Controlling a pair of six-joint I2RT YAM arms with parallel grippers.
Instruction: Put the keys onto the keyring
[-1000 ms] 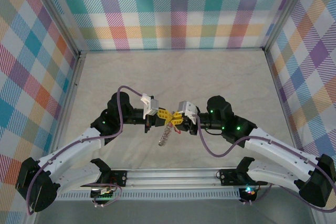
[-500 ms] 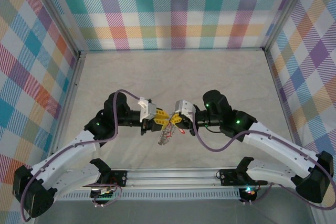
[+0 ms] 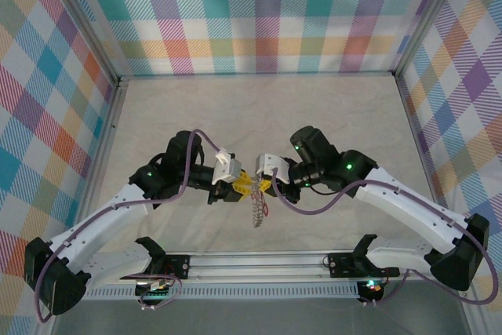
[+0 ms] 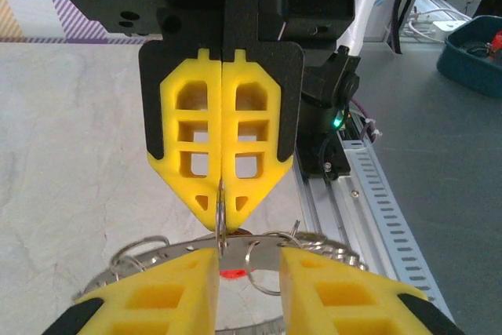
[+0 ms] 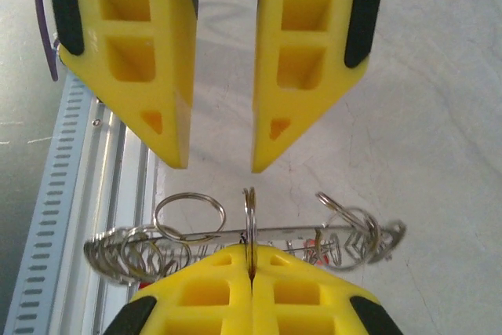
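Note:
The keyring point(image 3: 256, 211), a grey metal band strung with several small split rings, hangs between the two grippers above the table. My right gripper point(image 5: 251, 253) is shut on one upright split ring point(image 5: 250, 213) of the keyring point(image 5: 196, 234). My left gripper point(image 4: 249, 260) faces it, open, its fingertips just short of the keyring point(image 4: 314, 245). In the top view the left gripper point(image 3: 239, 186) and right gripper point(image 3: 263, 186) meet tip to tip. A small red key head point(image 5: 318, 245) shows among the rings, and the red key head point(image 4: 230, 274) shows below the band.
An aluminium rail point(image 3: 259, 264) with the arm bases runs along the near edge, and the rail point(image 4: 353, 186) lies well below the grippers. Plaid walls point(image 3: 259, 13) close off the back and both sides. Purple cables point(image 3: 314, 221) loop off each wrist.
The left gripper has opened and let go of the keyring, while the right gripper has shut on one of its rings. Both wrists shifted slightly and the hanging rings swung right.

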